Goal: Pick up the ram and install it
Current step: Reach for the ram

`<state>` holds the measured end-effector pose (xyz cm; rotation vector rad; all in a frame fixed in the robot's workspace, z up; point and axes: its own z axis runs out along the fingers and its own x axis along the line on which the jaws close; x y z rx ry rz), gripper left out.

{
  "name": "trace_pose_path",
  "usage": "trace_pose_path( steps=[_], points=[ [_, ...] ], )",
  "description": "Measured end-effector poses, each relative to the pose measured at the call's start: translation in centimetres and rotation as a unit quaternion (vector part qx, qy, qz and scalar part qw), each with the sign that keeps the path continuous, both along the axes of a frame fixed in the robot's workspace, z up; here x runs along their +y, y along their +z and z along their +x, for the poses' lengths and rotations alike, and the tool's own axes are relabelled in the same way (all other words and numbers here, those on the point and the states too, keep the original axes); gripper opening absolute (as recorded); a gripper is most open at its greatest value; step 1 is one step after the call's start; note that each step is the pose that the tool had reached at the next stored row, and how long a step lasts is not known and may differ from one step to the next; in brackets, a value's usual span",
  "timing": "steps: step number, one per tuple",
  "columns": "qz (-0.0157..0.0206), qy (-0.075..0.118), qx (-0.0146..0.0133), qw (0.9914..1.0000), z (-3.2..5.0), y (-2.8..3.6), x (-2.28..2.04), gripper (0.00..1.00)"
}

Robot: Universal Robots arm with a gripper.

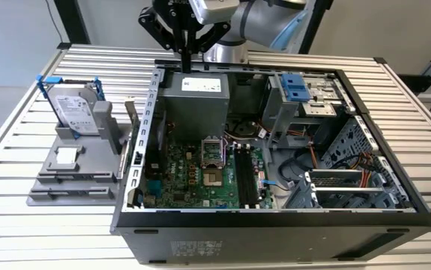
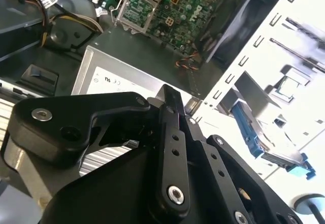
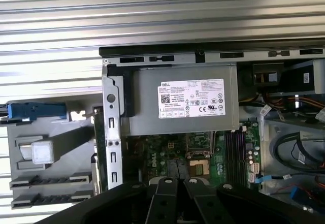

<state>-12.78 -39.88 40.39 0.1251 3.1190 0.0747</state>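
Tabletop (image 1: pixel 42 236): the case and, toward the exterior view's left, a parts holder are being carried side by side on the slatted surface, probably so that both are within the arm's reach.
Computer case (image 1: pixel 275 219): it is being kept on its side with the panel off, so the motherboard (image 1: pixel 193 180) is being presented face-up.
Grey holder (image 1: pixel 69 163): the hard drive (image 1: pixel 76 109) and green card (image 1: pixel 130 121) are being stood on edge, seemingly for gripping from above.
End effector (image 1: pixel 187 67): it is being held over the case's back wall, above the power supply (image 1: pixel 196 107), pointing down, fingers pressed together with nothing seen between them.
Ram: thin dark strips are sitting in the holder's low slots (image 1: pixel 73 176). Whether either is the ram cannot be told.
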Motion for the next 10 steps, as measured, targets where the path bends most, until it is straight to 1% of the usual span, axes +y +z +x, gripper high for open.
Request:
trace_pose_path(
  steps=[2,3,10],
  points=[
    [0.0000,0.000,0.0000,1.00000,-0.33,0.00,0.00,0.00],
    [0.0000,0.000,0.0000,1.00000,-0.66,0.00,0.00,0.00],
    [0.0000,0.001,-0.0001,1.00000,-3.32,0.00,0.00,0.00]
  ],
)
